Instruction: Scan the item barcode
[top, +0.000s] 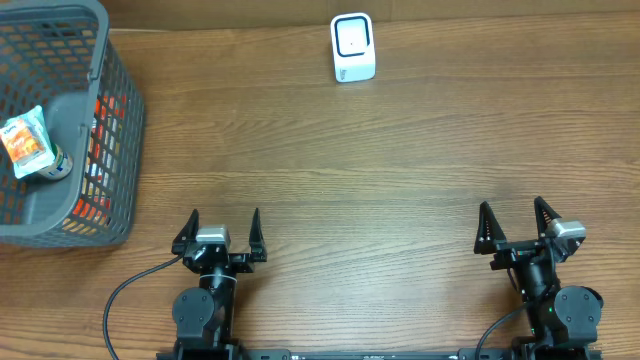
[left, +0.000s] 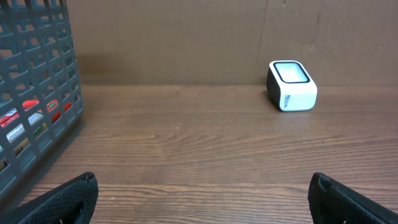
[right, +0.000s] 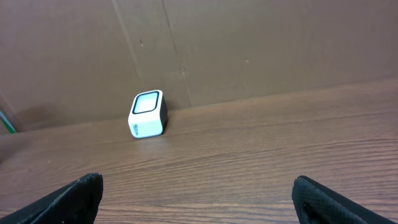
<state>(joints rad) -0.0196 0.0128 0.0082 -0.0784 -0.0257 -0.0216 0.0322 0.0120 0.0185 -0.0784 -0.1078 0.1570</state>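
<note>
A: Starting nearest, how do the claws stand?
B: The left gripper and right gripper both gape wide, holding nothing, at the table's near edge.
A: And the item?
B: An orange-and-white packet lies inside the grey basket, far left. The white scanner sits at the far edge, well apart.

A small orange-and-white packet lies tilted inside the grey basket at the table's left side. The white scanner, its dark-framed window angled upward, stands well apart near the far edge.
</note>
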